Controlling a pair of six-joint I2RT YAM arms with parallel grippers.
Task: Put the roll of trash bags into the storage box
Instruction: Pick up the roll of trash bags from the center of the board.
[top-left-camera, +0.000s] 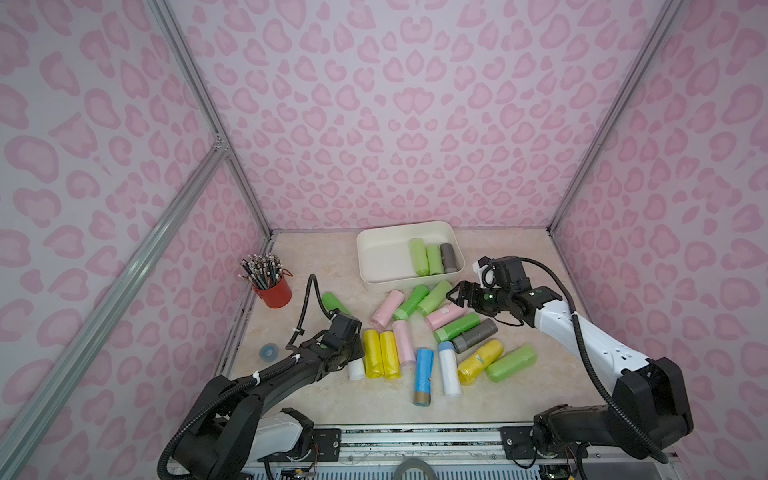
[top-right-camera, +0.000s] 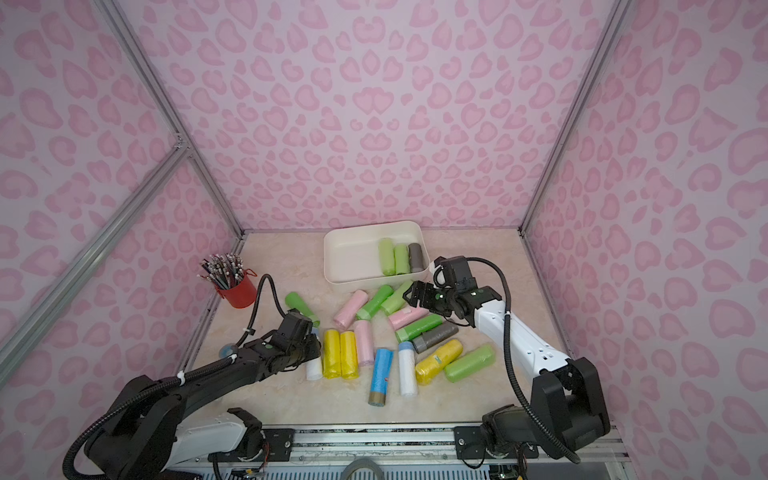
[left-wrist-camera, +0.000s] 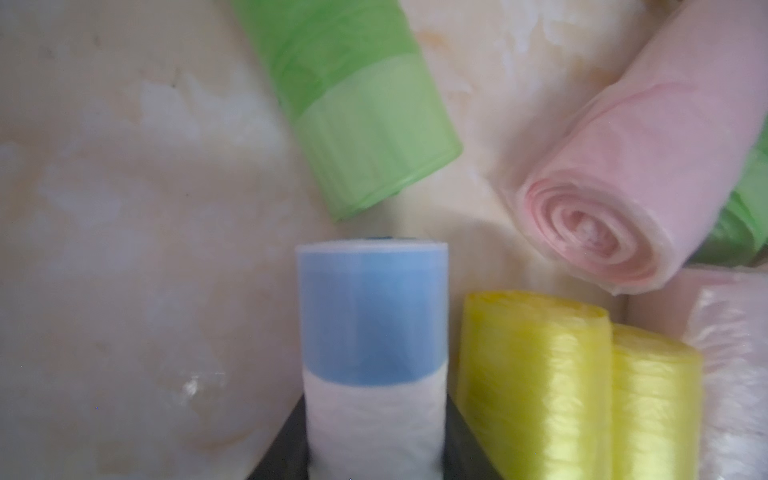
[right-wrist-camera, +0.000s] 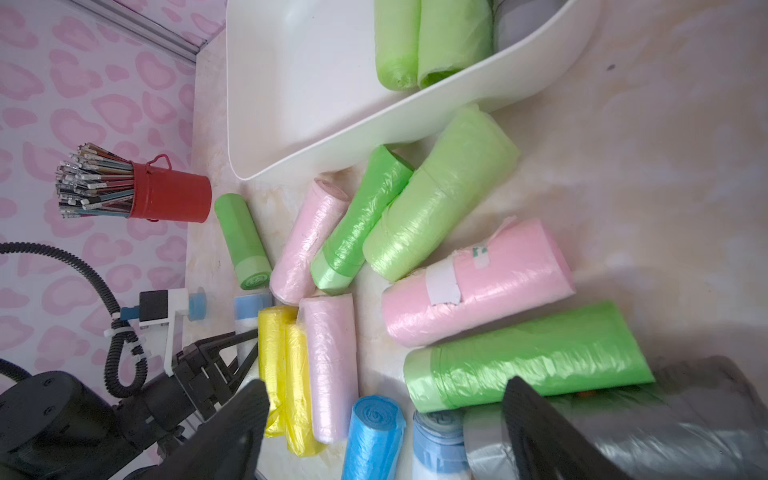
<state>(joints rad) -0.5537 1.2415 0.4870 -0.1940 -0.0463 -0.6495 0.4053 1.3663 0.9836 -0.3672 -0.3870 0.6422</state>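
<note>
The step in hand is the pick-up. The left gripper (right-wrist-camera: 253, 338) is clenched on the white roll with a blue band (left-wrist-camera: 374, 332), jaws pressed to both its sides. That roll lies on the counter (top-left-camera: 374, 409) well in front of the storage box (top-left-camera: 384, 259), toward the box's left corner and just beside two yellow rolls (left-wrist-camera: 536, 374). Whether it has cleared the counter I cannot tell. The right gripper (top-left-camera: 456, 294) hangs released and empty just off the box's front right corner. The box's right end holds three rolls. Next, I judge, comes a straight lift clear of the yellow neighbours, then a carry over the box's front wall to its bare left half.
</note>
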